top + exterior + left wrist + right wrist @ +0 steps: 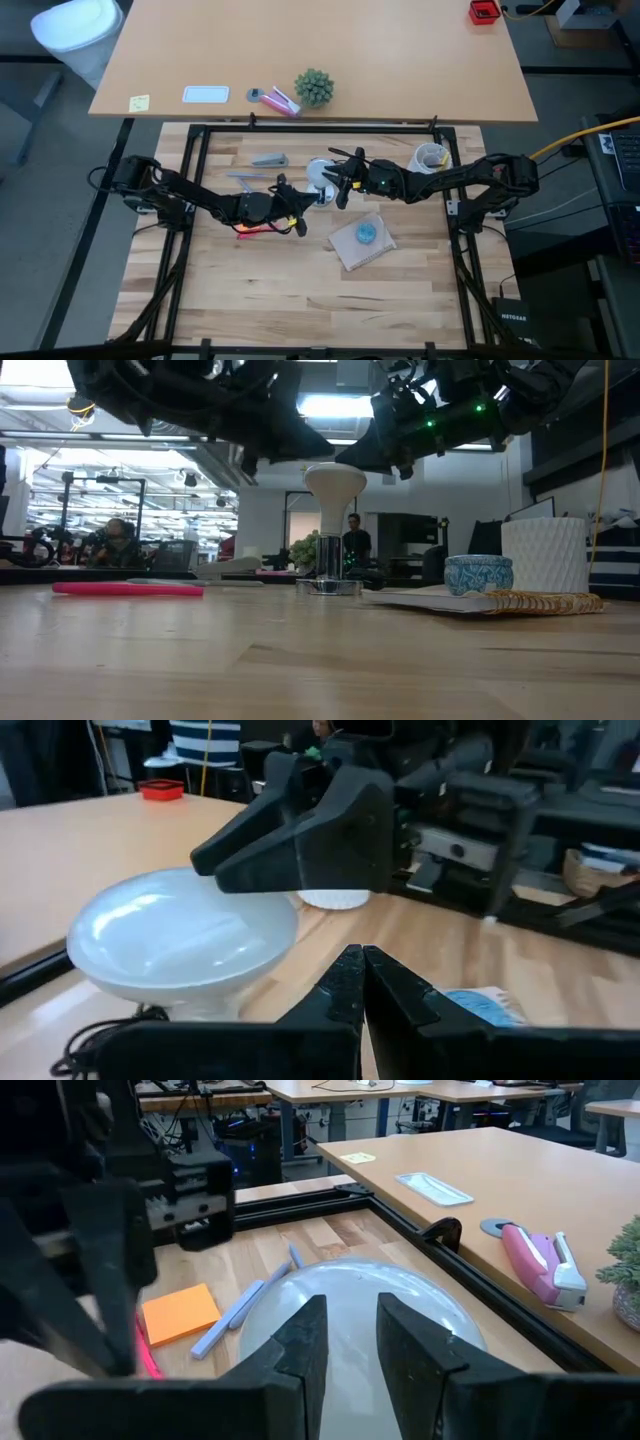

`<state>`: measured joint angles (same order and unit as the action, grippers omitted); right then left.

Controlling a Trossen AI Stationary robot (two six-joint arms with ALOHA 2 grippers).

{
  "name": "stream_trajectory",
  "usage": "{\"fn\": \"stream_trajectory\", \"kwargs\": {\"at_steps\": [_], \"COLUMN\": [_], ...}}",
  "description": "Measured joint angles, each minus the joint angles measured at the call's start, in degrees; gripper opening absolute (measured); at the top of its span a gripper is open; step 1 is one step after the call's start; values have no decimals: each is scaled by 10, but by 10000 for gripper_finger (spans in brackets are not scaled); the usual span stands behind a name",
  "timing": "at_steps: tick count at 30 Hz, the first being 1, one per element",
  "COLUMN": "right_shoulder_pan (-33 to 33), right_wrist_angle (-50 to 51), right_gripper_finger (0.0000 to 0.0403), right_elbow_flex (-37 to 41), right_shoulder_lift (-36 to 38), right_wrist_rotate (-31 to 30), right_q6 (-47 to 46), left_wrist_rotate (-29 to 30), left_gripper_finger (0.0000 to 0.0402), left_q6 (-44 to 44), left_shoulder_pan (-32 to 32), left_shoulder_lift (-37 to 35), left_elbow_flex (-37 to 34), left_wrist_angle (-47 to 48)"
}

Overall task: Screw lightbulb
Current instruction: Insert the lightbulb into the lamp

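The lightbulb [334, 488] stands upright in the middle of the low view, its base in the shiny socket [328, 586] on the wooden table [300, 660]. My right claw [348, 1342] hangs just above the bulb's dome, fingers a little apart, holding nothing; whether they touch the glass I cannot tell. My left claw [362, 982] is fully closed and empty, just beside the bulb, at centre of the high view.

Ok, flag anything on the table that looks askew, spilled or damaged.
Nothing stands out. The lightbulb stands upright in its socket, with the right gripper just above it, fingers slightly apart. The left gripper is shut beside it. The blue blob sits on a spiral-bound notebook.
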<state>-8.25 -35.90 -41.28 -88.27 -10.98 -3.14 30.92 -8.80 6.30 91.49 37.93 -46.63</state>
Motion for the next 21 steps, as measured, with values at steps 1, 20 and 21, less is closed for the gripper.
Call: {"fn": "stream_trajectory", "kwargs": {"at_steps": [1,20,21], "right_shoulder_pan": [0,0,0], "right_wrist_angle": [0,0,1], "right_gripper_finger": [90,90,90], "right_elbow_flex": [0,0,0], "right_shoulder_lift": [0,0,0], "right_wrist_rotate": [0,0,0], "right_q6": [0,0,0], "left_wrist_rotate": [1,94,102], "left_gripper_finger": [1,1,1], "left_q6": [1,0,0], "left_shoulder_pan": [-3,-22,-22], "left_shoulder_lift": [4,8,8], "left_elbow_flex": [0,0,0], "left_wrist_angle": [-3,16,16]}}
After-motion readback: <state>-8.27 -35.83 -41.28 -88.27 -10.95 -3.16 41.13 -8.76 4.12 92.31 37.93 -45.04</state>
